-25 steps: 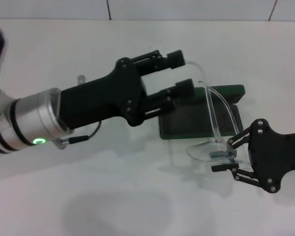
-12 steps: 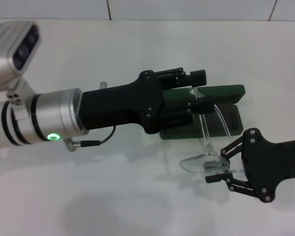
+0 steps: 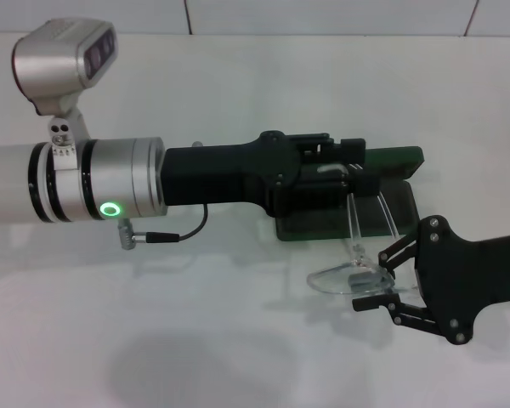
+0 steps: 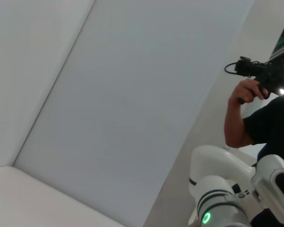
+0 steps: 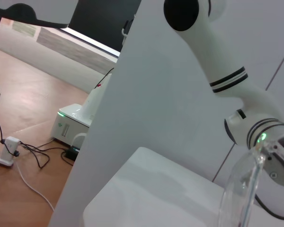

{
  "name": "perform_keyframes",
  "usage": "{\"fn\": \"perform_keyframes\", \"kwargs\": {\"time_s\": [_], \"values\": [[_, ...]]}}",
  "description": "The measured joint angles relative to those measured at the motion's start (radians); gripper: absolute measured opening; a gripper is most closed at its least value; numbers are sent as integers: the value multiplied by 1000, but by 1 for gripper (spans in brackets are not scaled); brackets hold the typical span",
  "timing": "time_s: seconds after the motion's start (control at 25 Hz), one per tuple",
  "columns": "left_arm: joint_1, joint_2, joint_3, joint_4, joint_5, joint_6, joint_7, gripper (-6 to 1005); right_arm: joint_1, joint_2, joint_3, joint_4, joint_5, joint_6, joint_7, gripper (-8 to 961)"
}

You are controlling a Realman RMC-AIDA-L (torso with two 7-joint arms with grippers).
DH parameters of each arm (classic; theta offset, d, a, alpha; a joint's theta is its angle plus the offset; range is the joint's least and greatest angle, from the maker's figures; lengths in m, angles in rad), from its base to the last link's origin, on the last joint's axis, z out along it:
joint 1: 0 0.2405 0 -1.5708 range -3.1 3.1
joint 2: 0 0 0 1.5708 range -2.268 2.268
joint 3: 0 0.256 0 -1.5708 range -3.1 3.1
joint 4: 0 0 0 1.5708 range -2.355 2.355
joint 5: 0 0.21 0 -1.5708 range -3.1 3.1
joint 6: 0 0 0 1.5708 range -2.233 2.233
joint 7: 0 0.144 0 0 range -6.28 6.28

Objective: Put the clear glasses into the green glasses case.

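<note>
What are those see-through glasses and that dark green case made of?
The clear glasses look like glossy transparent plastic: the table shows through the lens and arms. The green glasses case seems rigid, with a smooth, slightly sheened dark green shell, perhaps plastic or leatherette; I cannot tell which.

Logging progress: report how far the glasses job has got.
Done: the green glasses case lies open. In hand: the right gripper holds the clear glasses by the lens; the left gripper is still open around one arm above the case. Left: fold, lay inside.
</note>
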Motion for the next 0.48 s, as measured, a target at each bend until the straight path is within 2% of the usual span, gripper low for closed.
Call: {"fn": "perform_keyframes", "kwargs": {"time_s": [0.48], "values": [[-1,-2,0,-7,22,-6,-60,603,-7,-2,7,-25,0,0,-31,125]]}}
